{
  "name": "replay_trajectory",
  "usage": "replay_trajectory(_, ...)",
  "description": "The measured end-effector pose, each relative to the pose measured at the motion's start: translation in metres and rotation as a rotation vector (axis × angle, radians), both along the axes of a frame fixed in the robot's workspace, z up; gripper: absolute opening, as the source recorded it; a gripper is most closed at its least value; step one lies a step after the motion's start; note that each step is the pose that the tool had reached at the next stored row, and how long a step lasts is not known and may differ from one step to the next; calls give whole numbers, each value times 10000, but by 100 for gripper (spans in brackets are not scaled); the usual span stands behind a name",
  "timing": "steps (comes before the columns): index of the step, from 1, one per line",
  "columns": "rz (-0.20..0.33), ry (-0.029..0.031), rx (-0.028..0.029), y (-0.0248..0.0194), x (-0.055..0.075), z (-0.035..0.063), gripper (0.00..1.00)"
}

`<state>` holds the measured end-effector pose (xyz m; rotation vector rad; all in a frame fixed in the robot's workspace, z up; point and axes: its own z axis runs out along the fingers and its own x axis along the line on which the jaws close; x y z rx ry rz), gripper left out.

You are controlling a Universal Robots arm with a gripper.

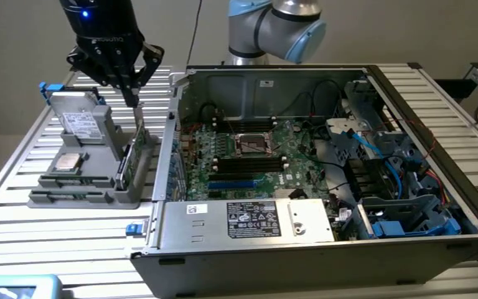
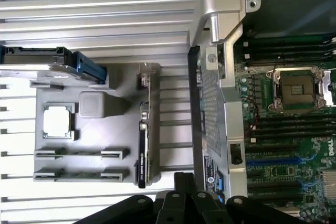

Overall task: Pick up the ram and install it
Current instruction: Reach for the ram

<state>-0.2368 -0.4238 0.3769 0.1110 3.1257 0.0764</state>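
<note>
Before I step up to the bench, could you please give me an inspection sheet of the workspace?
Surface: slatted metal table carrying a grey holder and an open computer case.
Job's things: the ram stands on edge in the holder, close beside a larger bracketed card; the motherboard lies exposed inside the case.
Clutter: a drive with blue handles and a processor chip, both in the holder.
Grippers: the gripper hangs above the holder's card side, apart from the ram.
Cables: blue and black leads inside the case.
Surroundings: plain wall; a teal object at the table's near corner.
</note>
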Motion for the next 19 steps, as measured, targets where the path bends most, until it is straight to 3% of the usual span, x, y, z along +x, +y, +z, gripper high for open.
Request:
replay_trajectory(12,1,101,-1,-174,-429,-217,11)
replay_trajectory(19,0,138,-1,-187,-743,-329,11)
